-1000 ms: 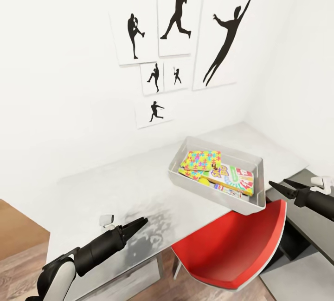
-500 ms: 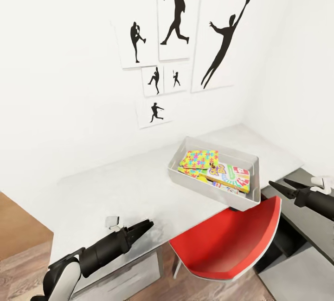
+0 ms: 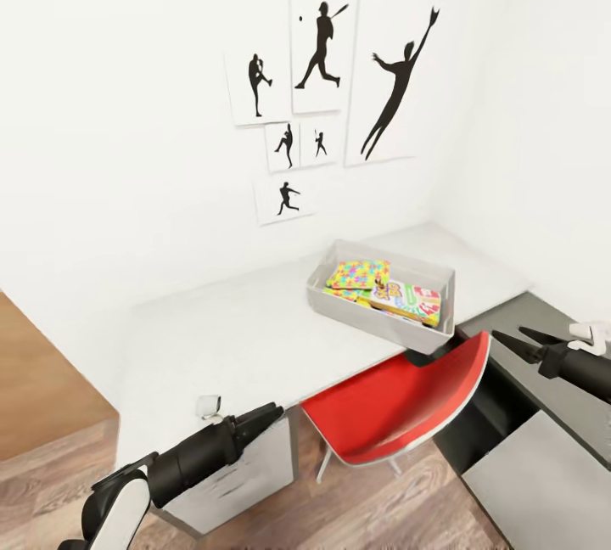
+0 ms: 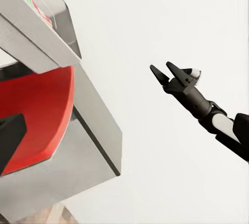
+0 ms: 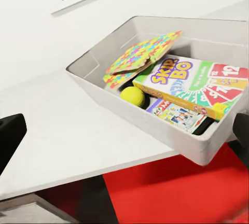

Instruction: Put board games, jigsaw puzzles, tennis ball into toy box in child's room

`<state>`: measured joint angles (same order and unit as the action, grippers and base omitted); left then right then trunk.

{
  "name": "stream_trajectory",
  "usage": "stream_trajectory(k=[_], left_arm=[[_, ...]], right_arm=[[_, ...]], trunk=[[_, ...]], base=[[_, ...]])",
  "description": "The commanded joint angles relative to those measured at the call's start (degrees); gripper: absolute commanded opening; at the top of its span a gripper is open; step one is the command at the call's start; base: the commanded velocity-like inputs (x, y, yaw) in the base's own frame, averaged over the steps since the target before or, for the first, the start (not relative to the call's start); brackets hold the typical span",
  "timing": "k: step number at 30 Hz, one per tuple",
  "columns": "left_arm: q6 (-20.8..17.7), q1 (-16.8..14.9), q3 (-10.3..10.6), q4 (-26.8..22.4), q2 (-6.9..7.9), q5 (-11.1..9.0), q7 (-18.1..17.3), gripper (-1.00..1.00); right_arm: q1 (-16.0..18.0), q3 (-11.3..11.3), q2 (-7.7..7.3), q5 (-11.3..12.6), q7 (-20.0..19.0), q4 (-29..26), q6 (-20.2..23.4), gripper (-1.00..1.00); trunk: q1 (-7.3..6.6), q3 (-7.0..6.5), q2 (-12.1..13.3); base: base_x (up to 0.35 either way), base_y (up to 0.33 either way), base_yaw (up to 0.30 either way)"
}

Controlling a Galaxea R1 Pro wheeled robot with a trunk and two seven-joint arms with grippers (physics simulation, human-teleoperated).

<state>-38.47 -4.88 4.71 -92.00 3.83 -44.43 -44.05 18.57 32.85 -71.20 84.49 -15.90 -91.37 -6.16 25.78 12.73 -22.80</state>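
Note:
The grey toy box sits on the white table by the far right corner. Inside lie colourful jigsaw puzzles, a Skip-Bo board game, another board game and the yellow tennis ball. My left gripper hovers low at the table's front edge, open and empty, well left of the toy box. My right gripper hangs open and empty to the right of the box, over a dark desk top; it is also in the left wrist view.
A red chair is tucked under the table just below the toy box. A dark grey desk unit stands at the right. Baseball silhouette posters hang on the white wall. Wooden floor lies to the left and in front.
The whole view has pulled back and shifted: table, box and chair look smaller and farther, and more floor shows. Both grippers hold the same pose and stay empty.

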Motion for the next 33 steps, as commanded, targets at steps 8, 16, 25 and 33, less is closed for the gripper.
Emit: stream_trajectory(k=[8, 16, 25, 33], left_arm=[[-0.3, 0.0, 0.1, 0.0, 0.03, -0.4, 0.1, 1.0], [0.0, 0.0, 0.1, 0.0, 0.03, -0.4, 0.0, 1.0], [0.2, 0.0, 0.1, 0.0, 0.03, -0.4, 0.0, 1.0], [0.2, 0.0, 0.2, 0.0, 0.03, -0.4, 0.1, 1.0]], right_arm=[[0.3, 0.5, -0.08, 0.6, -0.2, 0.0, -0.3, 1.0], [0.3, 0.5, -0.08, 0.6, -0.2, 0.1, -0.3, 1.0], [0.3, 0.5, -0.14, 0.6, -0.2, 0.1, -0.3, 1.0], [0.3, 0.5, -0.21, 0.6, -0.3, 0.1, -0.3, 1.0]], trunk=[[0.01, -0.65, -0.1], [0.01, -1.4, -0.1], [0.01, -2.26, -0.1], [0.01, -3.02, -0.1]], base=[[-0.318, 0.0, 0.0], [-0.179, 0.0, 0.0], [-0.052, 0.0, 0.0], [-0.015, 0.0, -0.002]])
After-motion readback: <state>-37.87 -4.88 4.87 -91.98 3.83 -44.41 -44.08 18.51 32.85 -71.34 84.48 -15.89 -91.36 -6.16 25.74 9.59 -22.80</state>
